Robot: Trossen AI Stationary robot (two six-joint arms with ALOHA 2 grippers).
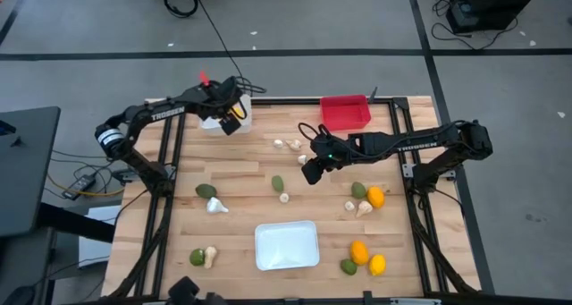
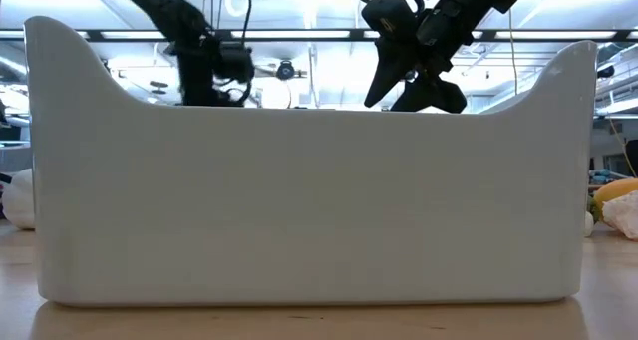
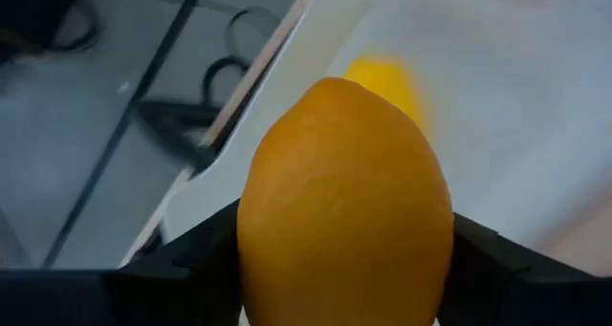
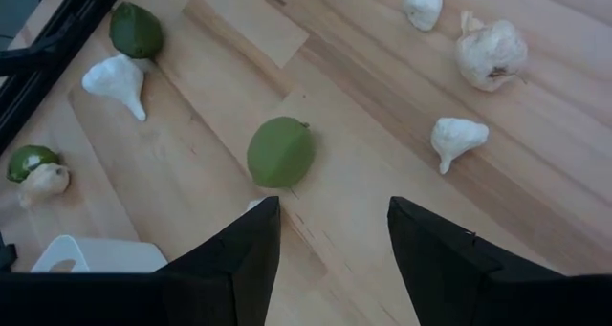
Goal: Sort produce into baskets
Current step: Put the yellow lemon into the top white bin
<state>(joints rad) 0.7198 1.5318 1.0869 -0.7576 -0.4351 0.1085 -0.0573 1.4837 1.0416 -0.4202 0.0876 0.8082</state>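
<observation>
The left gripper (image 3: 344, 269) is clamping an orange fruit (image 3: 344, 202) between its fingers (image 3: 191, 259), poised over the deep white bin (image 1: 241, 117), where a yellow fruit (image 3: 382, 82) is lying. The right gripper (image 4: 330, 259) is hovering with its fingers (image 4: 229, 259) spread wide and empty, a green fruit (image 4: 280, 151) lying on the worktop (image 4: 382, 125) just beyond them. The red bin (image 1: 345, 111) and the shallow white tray (image 1: 286, 245) are sitting on the worktop.

overhead, table-level behind tray (image 2: 299, 210), wrist close-ups
</observation>
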